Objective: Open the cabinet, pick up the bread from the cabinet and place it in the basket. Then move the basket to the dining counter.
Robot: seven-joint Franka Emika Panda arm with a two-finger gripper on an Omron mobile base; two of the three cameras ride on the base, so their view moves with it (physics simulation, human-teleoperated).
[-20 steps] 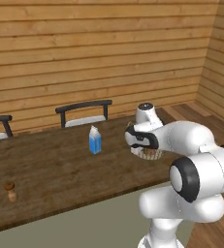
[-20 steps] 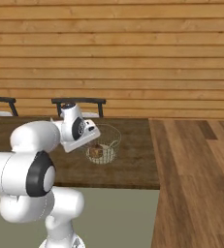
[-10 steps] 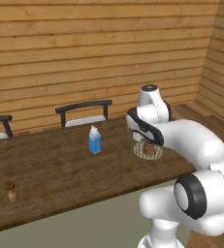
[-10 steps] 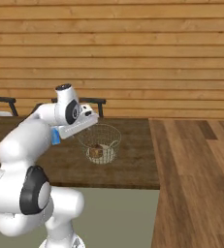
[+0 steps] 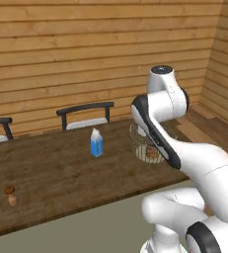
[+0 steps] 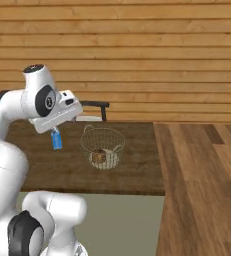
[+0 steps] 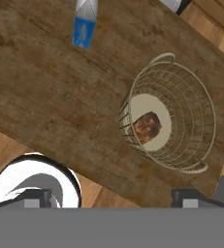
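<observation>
Beside basket [image 6: 103, 147]: milk ctn [image 5: 96, 142].

On the long wooden counter [image 5: 61, 173] there is one wire basket [image 6: 103, 146] holding one piece of bread [image 7: 146, 127], one blue-and-white carton [image 5: 96, 143], and two small shakers [image 5: 1, 197] near the left end. Two dark chairs [image 5: 85, 112] stand behind it.
</observation>
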